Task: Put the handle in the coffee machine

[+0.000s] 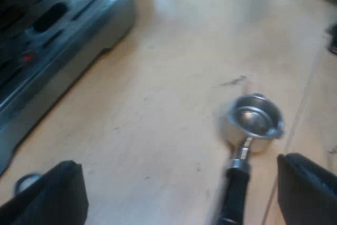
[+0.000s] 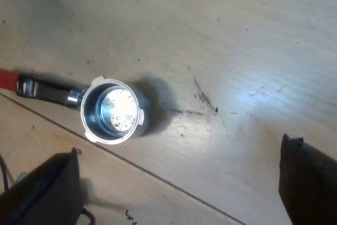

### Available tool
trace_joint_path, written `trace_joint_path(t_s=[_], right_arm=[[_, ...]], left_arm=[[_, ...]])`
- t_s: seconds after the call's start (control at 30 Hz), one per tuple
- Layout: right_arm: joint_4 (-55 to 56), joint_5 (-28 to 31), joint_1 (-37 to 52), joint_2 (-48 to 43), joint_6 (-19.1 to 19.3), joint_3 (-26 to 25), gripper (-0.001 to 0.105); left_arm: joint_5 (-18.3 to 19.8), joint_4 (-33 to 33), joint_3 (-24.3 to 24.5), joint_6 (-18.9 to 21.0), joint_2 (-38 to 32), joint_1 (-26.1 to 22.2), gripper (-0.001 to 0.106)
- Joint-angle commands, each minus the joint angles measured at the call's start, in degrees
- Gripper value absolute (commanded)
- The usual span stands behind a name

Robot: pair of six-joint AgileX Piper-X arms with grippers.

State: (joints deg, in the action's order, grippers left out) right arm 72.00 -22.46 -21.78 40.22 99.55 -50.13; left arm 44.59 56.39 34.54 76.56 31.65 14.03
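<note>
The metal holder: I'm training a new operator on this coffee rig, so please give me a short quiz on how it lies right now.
1. Multiple choice: the basket opening of the metal holder faces A) up, B) down, C) sideways.
2. True or false: the left gripper is shut on the holder's dark handle.
3. Fill in: the handle ends in the colour ___.
Key: 1 A. 2 False: the gripper is open, and the handle lies on the wooden table between its fingers. 3 red.
</note>
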Motion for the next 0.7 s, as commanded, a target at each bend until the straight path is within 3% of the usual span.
trace_joint_path(t_s=[0.03, 0.07, 0.13, 0.23, 0.33, 0.47, 0.53, 0.63, 0.7], right_arm=[[-1.3, 3.5, -7.7, 3.2, -6.7, -1.0, 0.078], [-1.6, 4.2, -8.8, 3.5, -8.0, -0.9, 0.078], [-3.4, 8.2, -14.4, 5.2, -14.2, -0.9, 0.078], [-6.2, 15.0, -21.9, 6.8, -21.6, -0.9, 0.078], [-9.0, 21.0, -29.0, 8.6, -28.2, -0.9, 0.078], [-11.9, 25.7, -36.6, 11.7, -34.1, -0.9, 0.079], [-12.8, 26.9, -39.6, 14.3, -39.3, -0.9, 0.084], [-13.6, 26.9, -41.7, 18.3, -42.9, -0.9, 0.095], [-14.7, 26.0, -42.1, 20.2, -42.9, -0.9, 0.098]], left_arm=[[0.6, -0.1, 0.5, -2.7, 0.7, 2.7, 0.077], [0.6, 0.2, 0.5, -3.6, 0.7, 3.1, 0.077], [0.6, 3.1, 0.5, -9.6, 0.7, 4.7, 0.077], [0.6, 6.8, 0.5, -13.7, 0.7, 5.1, 0.077], [0.6, 9.0, 0.5, -15.4, 0.7, 5.1, 0.077], [0.6, 9.2, 0.5, -15.6, 0.7, 5.1, 0.077], [0.2, 9.2, 0.5, -15.6, 0.7, 6.5, 0.077], [0.2, 9.2, 0.5, -15.6, 0.7, 8.7, 0.077], [0.2, 9.2, 0.5, -15.6, 0.7, 9.3, 0.077]])
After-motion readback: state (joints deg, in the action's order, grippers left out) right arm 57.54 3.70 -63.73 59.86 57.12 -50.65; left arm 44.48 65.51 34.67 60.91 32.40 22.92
